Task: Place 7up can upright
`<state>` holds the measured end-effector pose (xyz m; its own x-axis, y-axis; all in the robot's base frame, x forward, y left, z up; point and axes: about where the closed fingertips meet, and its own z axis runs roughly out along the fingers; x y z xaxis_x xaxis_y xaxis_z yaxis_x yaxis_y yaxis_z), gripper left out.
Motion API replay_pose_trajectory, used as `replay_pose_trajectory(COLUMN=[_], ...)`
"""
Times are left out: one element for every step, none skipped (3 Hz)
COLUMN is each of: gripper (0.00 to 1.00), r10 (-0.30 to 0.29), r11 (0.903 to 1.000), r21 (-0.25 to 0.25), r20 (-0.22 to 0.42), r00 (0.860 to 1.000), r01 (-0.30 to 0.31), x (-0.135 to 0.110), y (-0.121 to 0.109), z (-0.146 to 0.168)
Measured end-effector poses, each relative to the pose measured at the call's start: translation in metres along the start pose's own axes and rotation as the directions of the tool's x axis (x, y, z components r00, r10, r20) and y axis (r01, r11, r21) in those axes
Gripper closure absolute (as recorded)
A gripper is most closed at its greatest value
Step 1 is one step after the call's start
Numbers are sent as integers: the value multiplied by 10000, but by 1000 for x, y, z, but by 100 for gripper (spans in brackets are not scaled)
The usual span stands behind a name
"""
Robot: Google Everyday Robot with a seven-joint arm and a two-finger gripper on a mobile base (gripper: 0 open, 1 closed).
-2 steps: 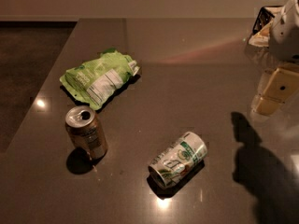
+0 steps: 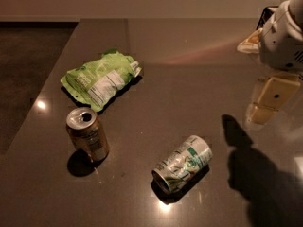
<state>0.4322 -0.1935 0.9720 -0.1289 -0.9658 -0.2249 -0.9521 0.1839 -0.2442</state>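
Gripper (image 2: pixel 267 103), fully open, hangs well right of the toppled 7up can (image 2: pixel 182 164).

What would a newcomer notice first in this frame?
The 7up can lying on its side near the front middle of the dark table draws the eye first. To its left a brown-gold can stands upright, and a green snack bag lies flat farther back. The claw hangs at the right edge, above the table and apart from all three, casting a dark shadow on the surface.
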Motion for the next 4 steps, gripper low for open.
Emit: replay_pose_trajectory(gripper=[0,0,0,0], r10=[-1253,-2640,-3951,-3953], r11=[9893,9539,9040,9040], r21=[-719,-1349,-1526,-1525], r20=[269,490,582,582], r00=[9918,9633,9168,9167], r01=[1270,2682,3993,3995], x=[-21,-36,-46,-46], y=[19,38,56,56], z=[16,28,43,43])
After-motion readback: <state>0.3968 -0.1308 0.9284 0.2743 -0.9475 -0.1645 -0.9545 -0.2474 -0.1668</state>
